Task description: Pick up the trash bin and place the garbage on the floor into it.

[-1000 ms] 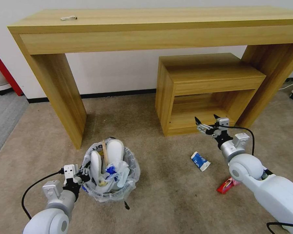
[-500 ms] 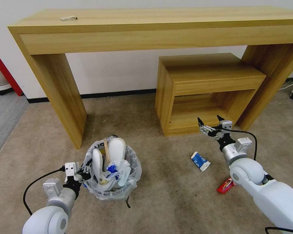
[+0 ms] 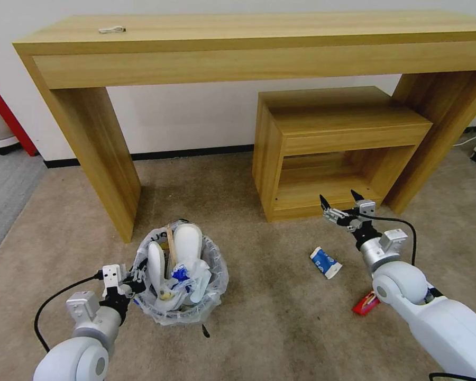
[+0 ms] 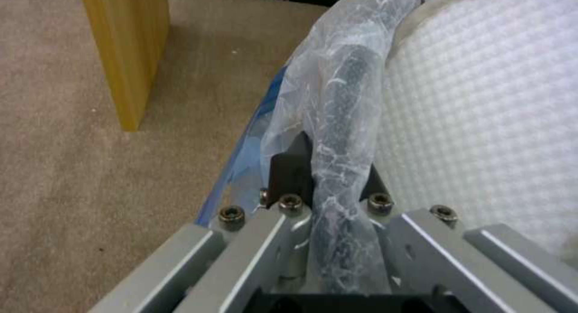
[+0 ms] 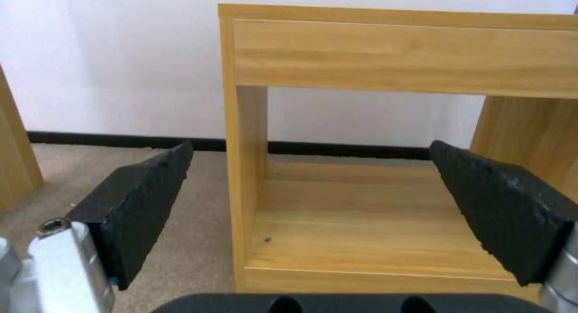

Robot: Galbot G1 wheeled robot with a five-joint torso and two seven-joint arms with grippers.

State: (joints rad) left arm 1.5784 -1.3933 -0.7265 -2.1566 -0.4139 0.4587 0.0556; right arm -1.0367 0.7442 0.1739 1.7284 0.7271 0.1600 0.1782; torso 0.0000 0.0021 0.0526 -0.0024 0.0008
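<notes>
Jaws of the left gripper (image 3: 135, 284) are pinching the bag-wrapped rim of the small round black trash bin (image 3: 181, 312), crammed with white slippers (image 3: 186, 244). Right gripper (image 3: 341, 203) is hovering spread wide, the blue-white carton (image 3: 325, 262) lying just below it.

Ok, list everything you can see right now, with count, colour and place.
trash bin: one, black with clear bag, on carpet left of centre, rim gripped by left tool.
white slippers: two, upright inside the bin.
wooden stick: one, between the slippers.
blue-white carton: one, on carpet near the right arm.
red wrapper: one, on carpet beside the right arm.
long table: one, wood, against the wall.
small shelf unit: one, wood, under the table's right end.
left tool: shut on the bin rim.
right tool: open, empty, in front of the shelf unit.
</notes>
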